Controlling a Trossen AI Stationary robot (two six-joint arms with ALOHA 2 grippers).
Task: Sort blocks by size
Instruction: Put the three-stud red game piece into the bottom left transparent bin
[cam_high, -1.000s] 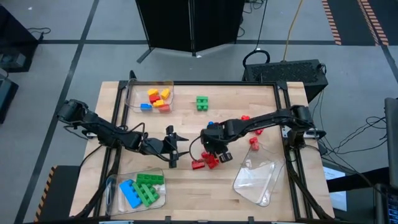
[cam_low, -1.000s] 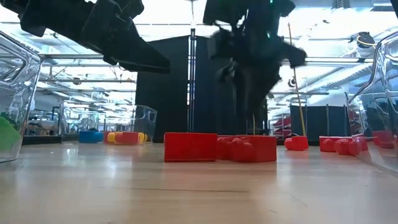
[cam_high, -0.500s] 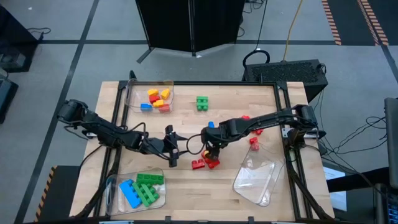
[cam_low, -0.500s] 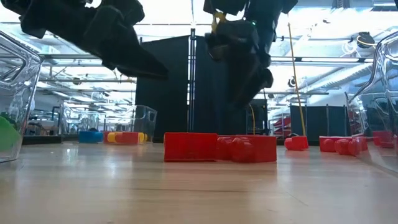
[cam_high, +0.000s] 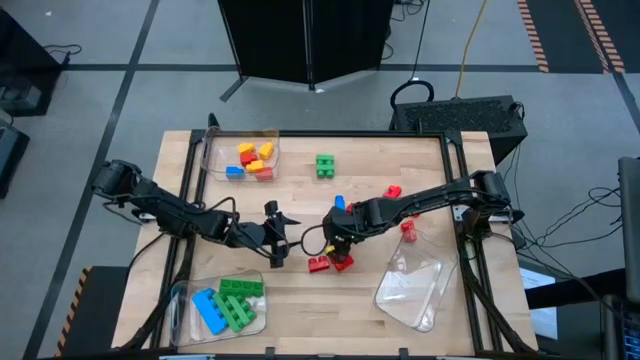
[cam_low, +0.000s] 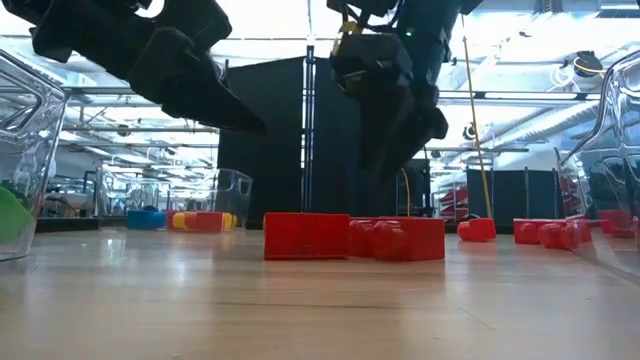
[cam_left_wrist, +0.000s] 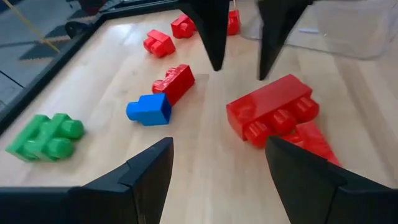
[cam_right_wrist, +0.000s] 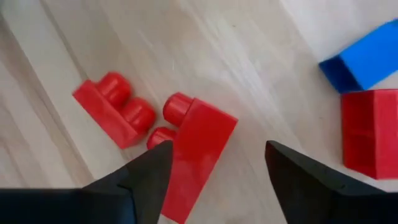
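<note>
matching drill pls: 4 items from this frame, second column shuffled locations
1. green studded brick
2. clear empty plastic tray
3. small blue brick
4. right gripper

A. table's right front corner
B. over the red bricks mid-table
C. alone on bare wood beside the far-left tray
D. just behind the right arm's wrist

Pairs: 1-C, 2-A, 3-D, 4-B

desk (cam_high: 300, 195): pale wood top with a dark frame along its edges
far left corner: clear tray (cam_high: 215, 162) on the desk
near left corner: second clear tray (cam_high: 183, 300) on the desk
near right: third clear tray (cam_high: 415, 290), tilted
far middle: green block (cam_high: 324, 165) alone
centre: two red blocks (cam_high: 331, 263) touching; blue block (cam_high: 338, 202) beyond them
right of centre: three small red blocks (cam_high: 393, 191)
</note>
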